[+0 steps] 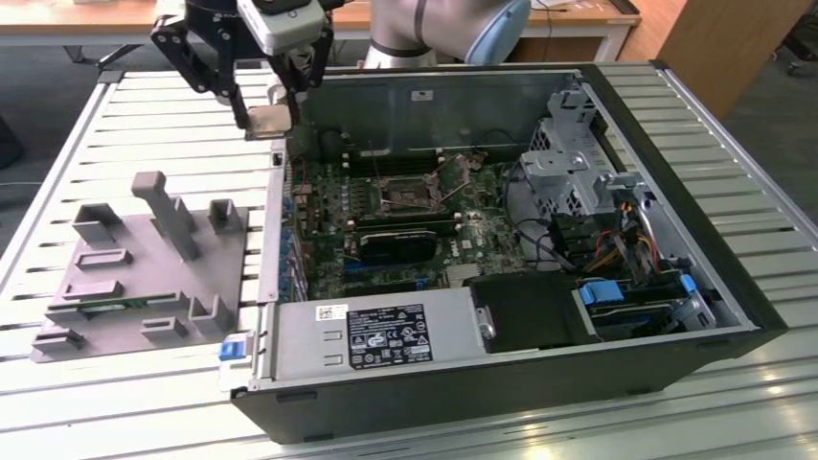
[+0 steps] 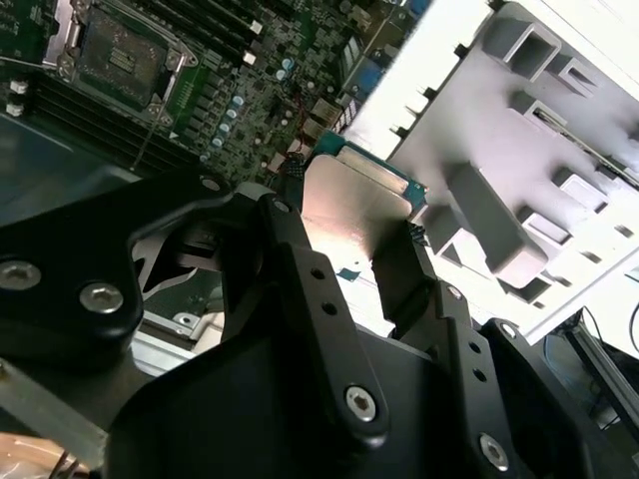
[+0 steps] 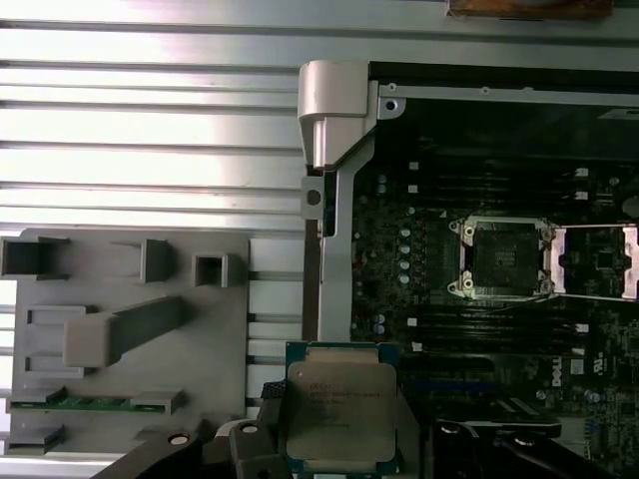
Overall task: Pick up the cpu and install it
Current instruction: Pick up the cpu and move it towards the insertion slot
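The cpu (image 1: 271, 121) is a flat silver-grey square with a darker rim, and it hangs in the air, level, over the case's wall on the exterior view's left. My gripper (image 1: 268, 113) is shut on it, one black finger on each side edge. In both wrist views the cpu (image 2: 354, 205) (image 3: 339, 407) sits between the fingers (image 2: 290, 215), metal top facing the first wrist camera. The open black socket (image 1: 412, 196) (image 3: 499, 254) lies on the motherboard inside the case, its metal frame flipped back, some way from the cpu.
The open computer case (image 1: 696, 163) lies on a slatted metal table (image 1: 153, 134). A grey fixture plate (image 1: 141, 273) (image 3: 120, 329) with upright blocks sits beside it on the exterior view's left, holding a green memory stick (image 3: 90, 402). Cables and a drive cage (image 1: 576, 153) crowd the case's right side in the exterior view.
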Controlling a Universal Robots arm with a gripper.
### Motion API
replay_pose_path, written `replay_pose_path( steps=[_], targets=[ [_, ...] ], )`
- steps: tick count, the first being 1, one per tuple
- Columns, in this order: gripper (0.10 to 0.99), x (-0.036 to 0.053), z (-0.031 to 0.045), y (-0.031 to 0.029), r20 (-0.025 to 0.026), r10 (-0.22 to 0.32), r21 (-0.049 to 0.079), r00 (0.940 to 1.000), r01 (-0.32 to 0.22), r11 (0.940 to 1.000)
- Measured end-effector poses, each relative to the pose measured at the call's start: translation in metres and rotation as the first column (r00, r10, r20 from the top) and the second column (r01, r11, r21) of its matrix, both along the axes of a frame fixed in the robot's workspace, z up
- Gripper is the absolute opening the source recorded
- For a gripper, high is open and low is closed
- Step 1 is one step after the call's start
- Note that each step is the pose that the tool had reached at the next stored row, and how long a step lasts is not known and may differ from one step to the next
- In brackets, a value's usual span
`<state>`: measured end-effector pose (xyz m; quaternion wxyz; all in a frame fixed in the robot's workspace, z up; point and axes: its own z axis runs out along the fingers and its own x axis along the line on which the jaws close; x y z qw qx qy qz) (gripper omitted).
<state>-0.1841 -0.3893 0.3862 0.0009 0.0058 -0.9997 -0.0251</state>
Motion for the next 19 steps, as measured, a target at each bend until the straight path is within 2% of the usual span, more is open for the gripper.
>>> replay_pose_path(
  steps=[19],
  targets=[
    [0.529,0.0211,0.0,0.0006,0.0,0.0,0.0,1.0,0.0,1.0]
  ],
)
